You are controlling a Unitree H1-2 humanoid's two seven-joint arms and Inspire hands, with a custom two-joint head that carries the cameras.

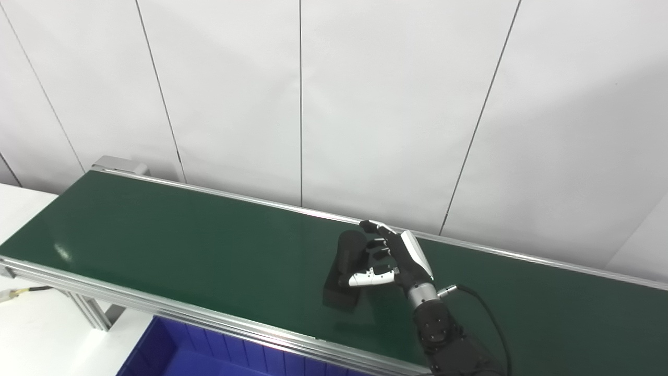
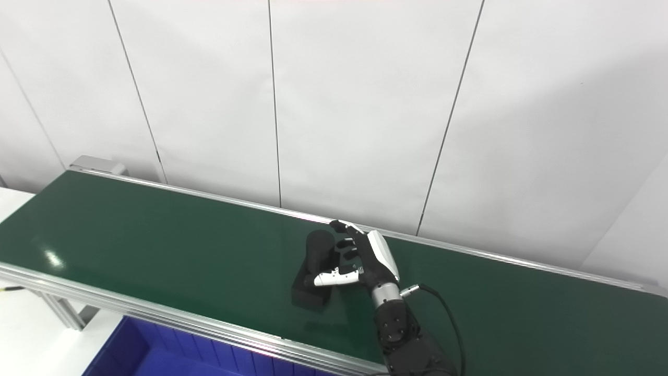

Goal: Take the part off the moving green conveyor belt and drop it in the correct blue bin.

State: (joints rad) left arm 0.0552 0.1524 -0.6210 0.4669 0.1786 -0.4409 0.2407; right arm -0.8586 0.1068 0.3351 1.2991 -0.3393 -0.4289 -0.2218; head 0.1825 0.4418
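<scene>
Blue bin (image 1: 172, 355) nearest; beyond, right hand (image 1: 399, 258) spread, fingers against black part (image 1: 347, 266) on green belt (image 1: 182, 240).

I see the part (image 1: 345, 271) lying on the belt (image 1: 182, 245), my right hand (image 1: 399, 258) just right of it, the bin (image 1: 172, 350) below the belt's near edge.

Black part (image 1: 345, 271) on green belt (image 1: 172, 235)

Industrial test cell or factory-style lab: long green conveyor belt (image 1: 182, 240) on aluminium-profile frame (image 1: 88, 308), blue plastic bin (image 1: 177, 352) below its near edge, plain white panel wall (image 1: 365, 104) with thin seams behind, white table (image 1: 31, 324) at left, cable-fed robot arm (image 1: 449, 344) working over belt
</scene>
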